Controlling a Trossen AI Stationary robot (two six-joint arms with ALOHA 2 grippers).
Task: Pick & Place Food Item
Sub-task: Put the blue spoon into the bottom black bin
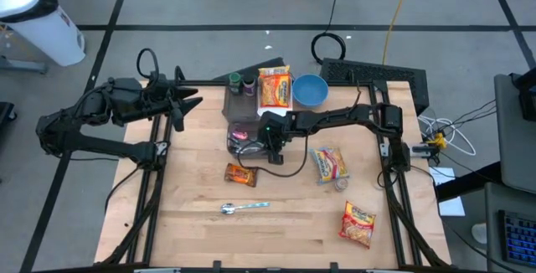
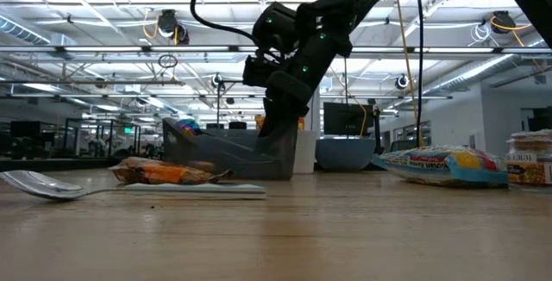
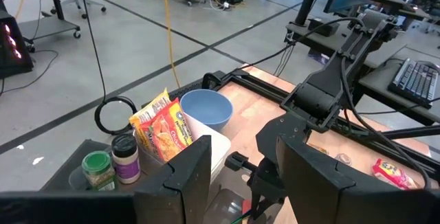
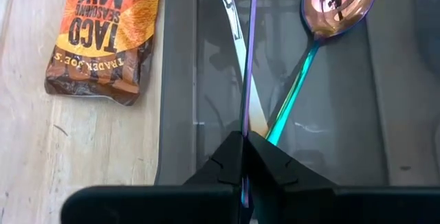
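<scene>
High view: the right gripper (image 1: pixel 270 146) hangs over the dark bin (image 1: pixel 245 137) at the counter's (image 1: pixel 285 223) centre; the left gripper (image 1: pixel 186 101) waits at upper left, its jaws parted and empty. The taco seasoning packet (image 1: pixel 240 174) lies just below the bin.

Right wrist view: the jaws are clenched on a thin iridescent utensil (image 4: pixel 248 80) over the bin; the packet (image 4: pixel 106 35) is at upper left.

Open workshop hall, grey floor, high ceiling.

Polished grey concrete floor (image 1: pixel 209 5) marked with dark tape lines (image 1: pixel 117 9); a yellow cable (image 1: pixel 394 9) and black cables trail across it. A white cylindrical unit (image 1: pixel 38 22) stands at one corner. Wooden table (image 1: pixel 285 223) on a dark frame. Overhead, exposed trusses and strip lights (image 2: pixel 103 53). Far off, monitors (image 2: pixel 345 117) and desks, possibly more workstations; a keyboard (image 3: pixel 416 80) lies on a side desk.
</scene>
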